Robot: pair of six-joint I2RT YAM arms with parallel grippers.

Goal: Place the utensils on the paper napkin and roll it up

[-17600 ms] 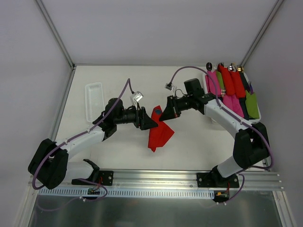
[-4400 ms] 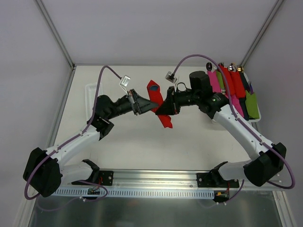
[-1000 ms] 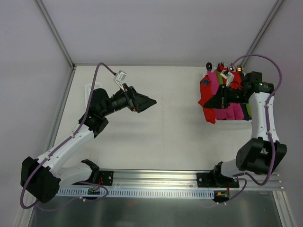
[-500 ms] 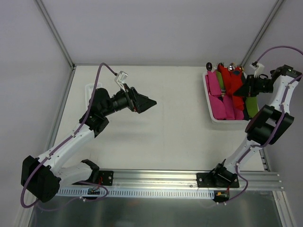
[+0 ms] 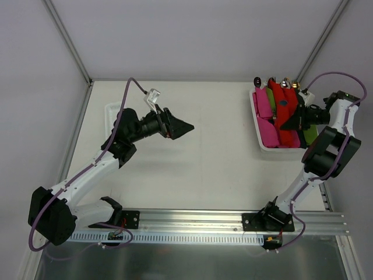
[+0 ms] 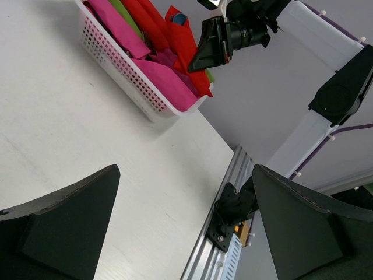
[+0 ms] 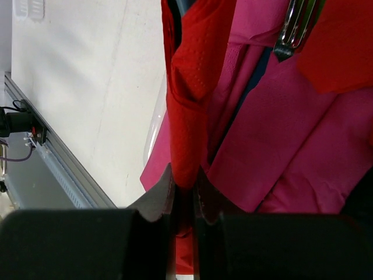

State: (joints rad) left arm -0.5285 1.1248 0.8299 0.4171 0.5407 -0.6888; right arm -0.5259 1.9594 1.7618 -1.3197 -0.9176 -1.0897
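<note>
Right gripper [image 7: 183, 181]: fingers pinched tight on a fold of the red napkin [image 7: 186, 105], at its lower end in the wrist view. The napkin is bunched into a long, loosely rolled strip, not flat. It hangs in or just over the white basket [image 6: 128, 81] at 3 o'clock on the table [image 5: 204, 169], touching the pink bundles [image 7: 274, 134] beside it. A blue tip [image 5: 284, 104] shows at the strip's far end — probably a utensil inside, though the pictures cannot confirm it. Metal fork tines poke from a neighbouring bundle at 1 o'clock in the wrist view. Left gripper [image 5: 178, 127]: jaws spread wide, nothing between them, hovering above bare table at about 10 o'clock from centre and well apart from the basket. Status, as a judgement: loading and rolling look done, and the roll is being put away with the finished ones. Left to do: let go of the roll so it rests in the basket. No loose utensils are visible on the table — no sign of more to wrap.
</note>
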